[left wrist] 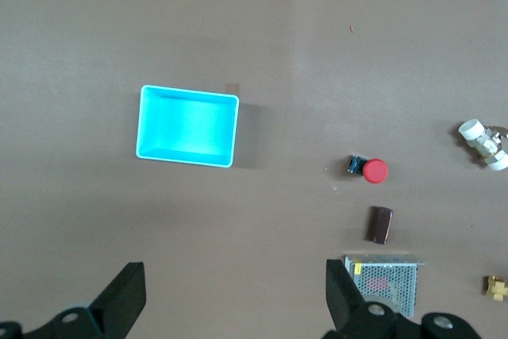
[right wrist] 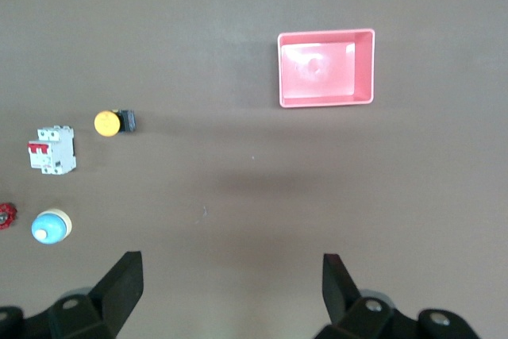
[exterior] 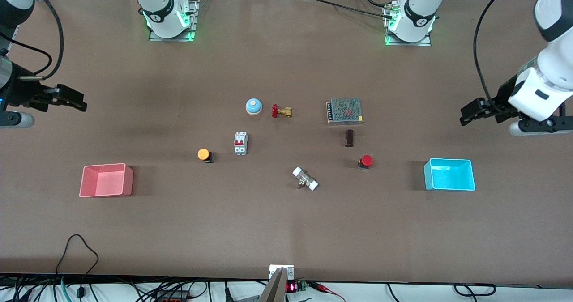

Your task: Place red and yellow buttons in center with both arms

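Note:
The yellow button (exterior: 204, 154) stands on the brown table, toward the right arm's end, beside a circuit breaker; it also shows in the right wrist view (right wrist: 107, 122). The red button (exterior: 366, 161) stands toward the left arm's end, nearer the front camera than a dark block; it also shows in the left wrist view (left wrist: 374, 170). My right gripper (exterior: 76, 100) is open and empty, high over the table's end, as its wrist view (right wrist: 232, 269) shows. My left gripper (exterior: 468, 114) is open and empty over the other end, as its wrist view (left wrist: 234, 275) shows.
A pink bin (exterior: 128, 181) and a cyan bin (exterior: 449, 176) stand empty near the two ends. Between the buttons are a circuit breaker (exterior: 240, 143), a blue bell (exterior: 253, 106), a brass valve (exterior: 281, 111), a mesh power supply (exterior: 344, 110), a dark block (exterior: 349, 138) and a white-capped fitting (exterior: 305, 179).

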`<state>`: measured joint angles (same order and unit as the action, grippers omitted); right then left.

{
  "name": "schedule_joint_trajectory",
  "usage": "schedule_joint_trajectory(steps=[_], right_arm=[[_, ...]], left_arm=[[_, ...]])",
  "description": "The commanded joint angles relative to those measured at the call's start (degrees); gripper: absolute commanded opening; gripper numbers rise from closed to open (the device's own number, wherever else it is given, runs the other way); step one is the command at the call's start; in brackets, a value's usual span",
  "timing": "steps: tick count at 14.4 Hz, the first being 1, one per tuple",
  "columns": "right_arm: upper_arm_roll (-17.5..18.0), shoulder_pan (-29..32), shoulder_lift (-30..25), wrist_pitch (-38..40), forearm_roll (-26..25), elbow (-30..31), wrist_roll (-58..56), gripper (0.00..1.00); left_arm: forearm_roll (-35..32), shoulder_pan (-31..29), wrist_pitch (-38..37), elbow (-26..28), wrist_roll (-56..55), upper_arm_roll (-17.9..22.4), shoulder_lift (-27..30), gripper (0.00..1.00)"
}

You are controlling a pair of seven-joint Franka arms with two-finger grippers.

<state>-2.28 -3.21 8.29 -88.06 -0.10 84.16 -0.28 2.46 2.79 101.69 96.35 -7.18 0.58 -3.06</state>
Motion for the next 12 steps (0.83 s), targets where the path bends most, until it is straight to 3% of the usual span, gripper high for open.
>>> schedule_joint_trajectory(steps=[1,4,9,12], right_arm=[[0.2,0.8,-5.7,-0.3,-0.6,6.2,0.2,1.00],[0.1,1.6,-7.3,0.1,-0.2,7.2,-0.4,1.00],[0.0,2.0,-8.4,1.0,-0.3,7.6,-2.3,1.00],[0.0,2.0,-8.4,1.3,-0.3,7.6,-2.2,1.00]], left_arm=[[-0.7,-1.6,-2.4,1.6,4.4,-0.5,4.1,1.00],[-4.6,-2.7,-4.0,1.7,6.7,-0.8,6.8,1.00],[-4.6,-2.7,-3.4,3.4,7.1,-1.0,9.9,1.00],[-4.1,-2.7,1.5,7.3,7.0,-1.1,11.1,1.00]])
